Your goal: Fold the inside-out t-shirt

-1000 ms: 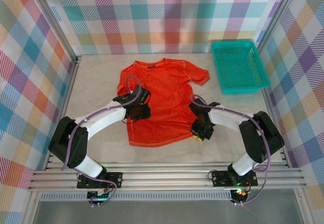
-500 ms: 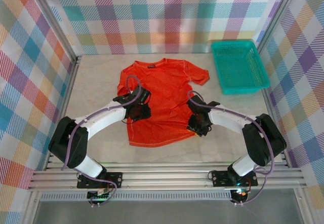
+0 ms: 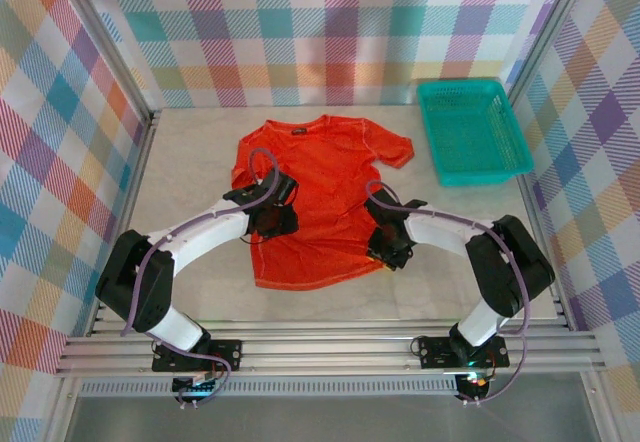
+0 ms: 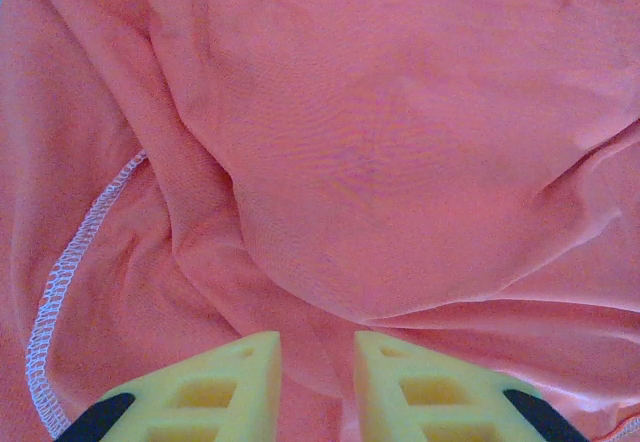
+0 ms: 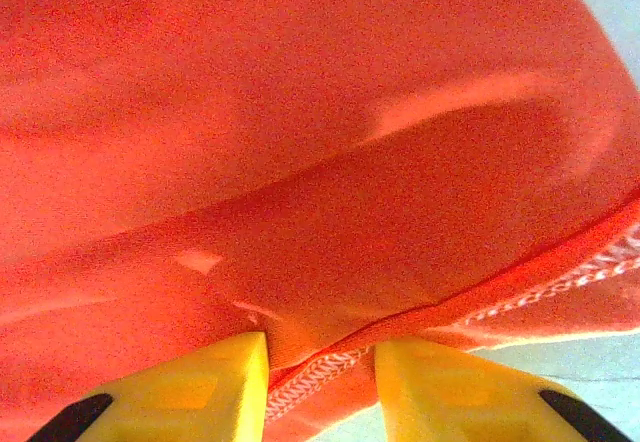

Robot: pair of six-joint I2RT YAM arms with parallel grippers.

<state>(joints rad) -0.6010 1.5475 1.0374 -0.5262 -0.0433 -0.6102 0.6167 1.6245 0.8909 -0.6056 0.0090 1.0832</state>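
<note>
Shifted slightly inward since a second ago, the right claw (image 5: 320,382) stands parted astride the hem (image 5: 570,280) of the inside-out t-shirt (image 3: 320,177), which lies spread on the bench (image 3: 190,162) ahead of it, while the left claw (image 4: 317,382) hovers part open opposite.

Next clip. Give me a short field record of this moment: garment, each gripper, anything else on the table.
garment: inside-out t-shirt, spread on the table, collar at the far side, seam stitching showing
left gripper: at the shirt's left side, part open above the cloth
right gripper: at the lower right hem, stitched edge between its fingers; grip unclear
other: teal basket, far right corner, apart from the shirt
</note>
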